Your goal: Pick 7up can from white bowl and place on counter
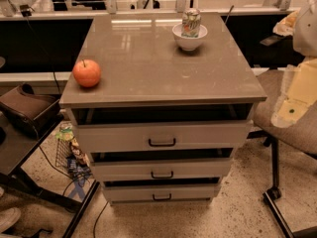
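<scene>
The 7up can [191, 22], silvery with green and red markings, stands upright inside the white bowl [189, 41] at the back right of the counter [158, 68]. The counter is the glossy grey-brown top of a grey cabinet with three drawers. My arm shows as a pale white and yellowish shape at the right edge, and my gripper [290, 112] hangs at its lower end. It is beside the counter's right side, higher than and in front of the bowl, well apart from the can, and holds nothing that I can see.
A red-orange apple [86, 73] sits at the counter's left front edge. The top drawer [162, 135] stands slightly open. An office chair [292, 128] is on the right under my arm. A dark low table [25, 148] and cables lie on the left floor.
</scene>
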